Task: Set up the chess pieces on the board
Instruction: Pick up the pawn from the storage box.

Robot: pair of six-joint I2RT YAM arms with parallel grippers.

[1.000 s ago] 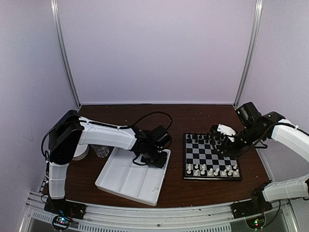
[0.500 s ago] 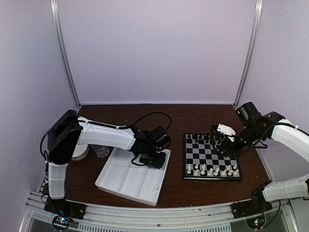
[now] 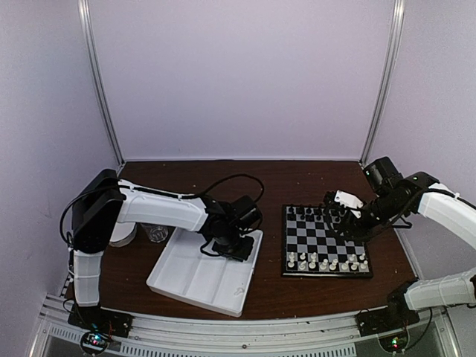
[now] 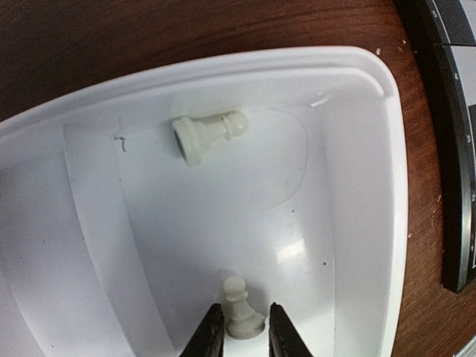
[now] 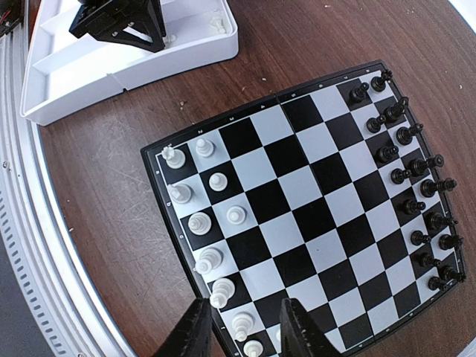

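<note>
Sharing the tray (image 4: 372, 186), a toppled pawn (image 4: 208, 136) lies apart

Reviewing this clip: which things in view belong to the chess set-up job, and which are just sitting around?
Job in hand:
board
white pieces and black pieces standing on it
two toppled pawns, both white and not yet on it

Lying about:
white tray, only holding those two pawns
clear cup beside the left arm

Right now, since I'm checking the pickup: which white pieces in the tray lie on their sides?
The piece by the tray's far wall; the other piece also lies on its side, between the fingers of the left tool.
</note>
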